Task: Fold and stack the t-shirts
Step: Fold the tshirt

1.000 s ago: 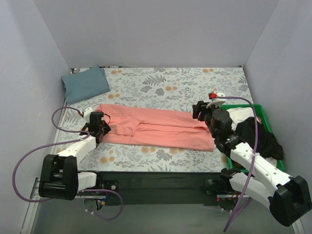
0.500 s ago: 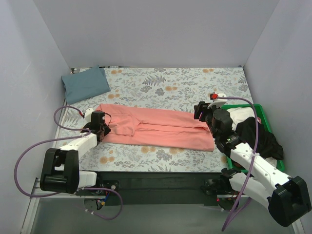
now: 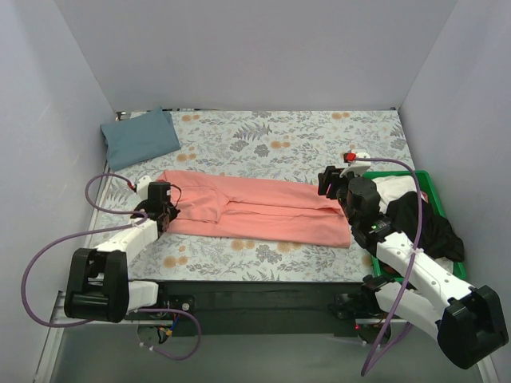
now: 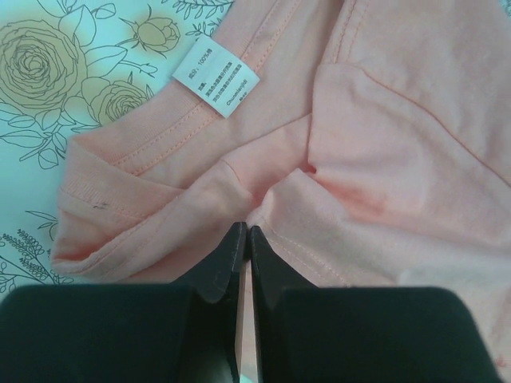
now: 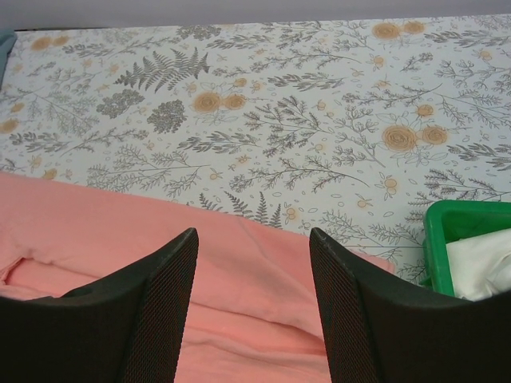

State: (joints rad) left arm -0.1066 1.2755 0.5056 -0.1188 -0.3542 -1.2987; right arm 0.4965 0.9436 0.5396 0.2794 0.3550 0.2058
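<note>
One pink tee [image 4: 383,144] in left pincer [image 4: 245,233]

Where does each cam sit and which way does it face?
Top external: high at the near edge, looking down on the floral cloth; left arm and right arm show.
Left wrist: close above the pink t-shirt, facing down; shut left hand shows.
Right wrist: low, looking across the floral cloth; open right hand shows.
Shared: all three see the pink t-shirt.

so the coral-pink tee [image 3: 255,209] is folded into a long strip lying flat left-to-right across the floral cloth [image 3: 319,136], rumpled at its left end with the white label [image 4: 216,76] showing, while the blue-grey tee [image 3: 140,137] sits folded, a small gap away in the far left corner
</note>
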